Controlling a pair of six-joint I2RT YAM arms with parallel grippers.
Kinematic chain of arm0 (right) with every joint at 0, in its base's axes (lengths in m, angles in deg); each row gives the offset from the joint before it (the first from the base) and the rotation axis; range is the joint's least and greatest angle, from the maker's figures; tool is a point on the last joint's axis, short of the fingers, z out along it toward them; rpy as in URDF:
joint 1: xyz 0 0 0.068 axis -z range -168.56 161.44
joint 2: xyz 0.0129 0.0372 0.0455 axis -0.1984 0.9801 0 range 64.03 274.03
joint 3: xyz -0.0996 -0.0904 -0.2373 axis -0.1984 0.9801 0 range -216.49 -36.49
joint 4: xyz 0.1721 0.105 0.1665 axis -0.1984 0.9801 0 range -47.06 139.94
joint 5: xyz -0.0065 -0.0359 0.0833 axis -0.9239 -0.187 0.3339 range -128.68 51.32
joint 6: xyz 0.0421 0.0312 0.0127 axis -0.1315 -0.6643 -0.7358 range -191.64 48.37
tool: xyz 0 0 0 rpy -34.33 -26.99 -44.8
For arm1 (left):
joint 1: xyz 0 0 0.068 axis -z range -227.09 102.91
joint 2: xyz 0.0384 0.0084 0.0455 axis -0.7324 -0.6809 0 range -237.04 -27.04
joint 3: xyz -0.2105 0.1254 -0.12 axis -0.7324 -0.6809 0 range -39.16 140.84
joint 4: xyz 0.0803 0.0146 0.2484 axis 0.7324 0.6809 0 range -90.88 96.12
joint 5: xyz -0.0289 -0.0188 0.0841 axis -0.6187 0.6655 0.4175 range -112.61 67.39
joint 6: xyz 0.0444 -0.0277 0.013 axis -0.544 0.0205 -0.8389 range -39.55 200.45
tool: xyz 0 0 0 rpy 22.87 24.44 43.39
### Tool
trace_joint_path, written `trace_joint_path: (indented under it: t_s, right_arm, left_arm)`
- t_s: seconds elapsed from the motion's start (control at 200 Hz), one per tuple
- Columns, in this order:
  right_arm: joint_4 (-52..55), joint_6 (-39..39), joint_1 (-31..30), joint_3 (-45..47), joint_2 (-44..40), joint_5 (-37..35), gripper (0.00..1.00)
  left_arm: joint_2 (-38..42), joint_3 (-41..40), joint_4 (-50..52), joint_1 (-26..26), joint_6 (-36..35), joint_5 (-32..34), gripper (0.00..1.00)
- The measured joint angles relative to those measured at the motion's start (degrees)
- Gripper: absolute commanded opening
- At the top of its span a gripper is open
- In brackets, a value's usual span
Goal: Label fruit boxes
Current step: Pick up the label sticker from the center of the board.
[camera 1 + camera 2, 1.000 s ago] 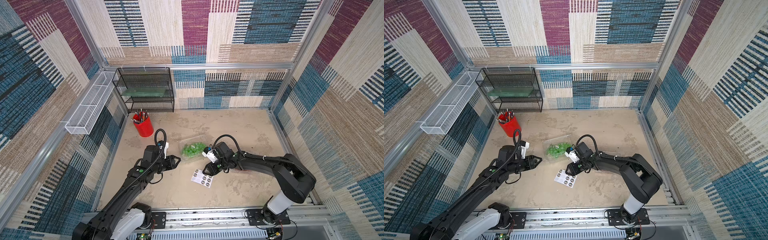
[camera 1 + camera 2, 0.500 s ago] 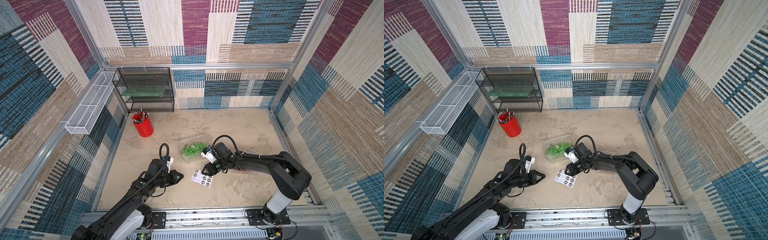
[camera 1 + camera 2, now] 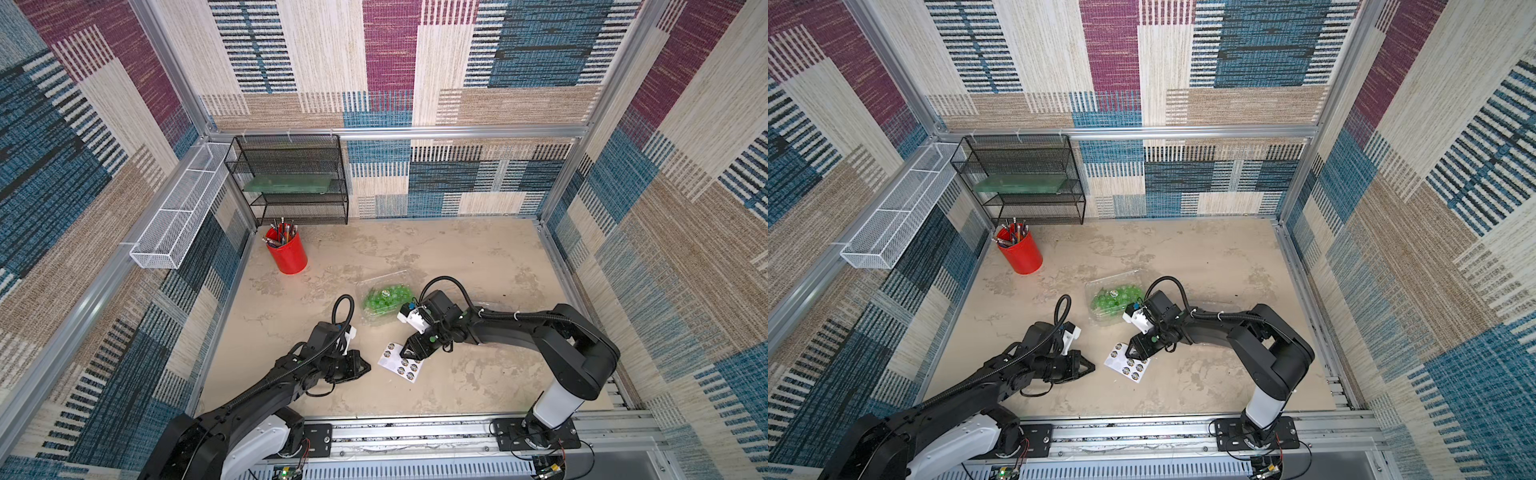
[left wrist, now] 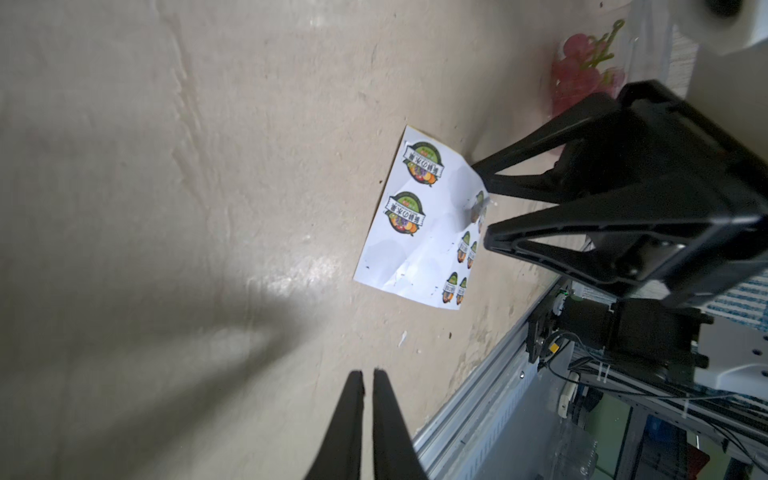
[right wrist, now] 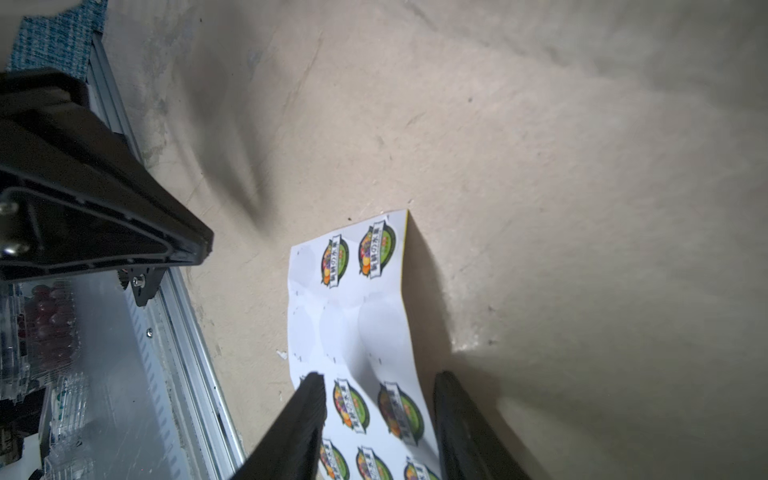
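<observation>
The fruit box of green grapes (image 3: 384,297) (image 3: 1113,299) lies mid-table, its clear lid carrying a round label. The red-grape box (image 4: 582,79) shows only in the left wrist view, behind my right gripper; in the top views the right arm covers it. A white sticker sheet (image 3: 399,363) (image 3: 1125,365) (image 4: 415,232) (image 5: 353,307) lies in front of the green box. My right gripper (image 3: 405,353) (image 3: 1131,353) (image 5: 380,378) is open, fingers straddling the sheet's curled near end. My left gripper (image 3: 368,368) (image 3: 1092,366) (image 4: 368,374) is shut on nothing, just left of the sheet.
A red pencil cup (image 3: 286,253) stands at the back left before a black mesh shelf (image 3: 291,178). A white wire basket (image 3: 178,212) hangs on the left wall. The aluminium front rail (image 3: 415,432) runs in front of both grippers.
My left gripper has drawn back from beside the green-grape box toward the front, ending left of the sheet, and has shut. The right gripper stays over the sheet, jaws slightly narrower.
</observation>
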Motion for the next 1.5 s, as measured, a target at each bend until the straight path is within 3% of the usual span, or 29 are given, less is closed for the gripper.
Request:
trace_joint_path:
  t_s: [0.32, 1.001, 1.502]
  right_arm:
    - [-2.56, -1.75, -0.66, 0.87, 0.98, 3.23, 0.47]
    - [-7.39, -4.24, -2.67, 0.42, 3.06, 8.85, 0.43]
    - [-7.98, -4.20, -2.67, 0.57, 2.67, 9.81, 0.08]
  left_arm:
    - [-6.80, 0.13, -2.67, 0.74, -1.92, -0.26, 0.09]
    - [-11.52, 1.07, -6.64, 1.01, -3.56, 0.00, 0.07]
    - [-10.36, 1.92, -4.48, 1.05, -4.17, 2.84, 0.06]
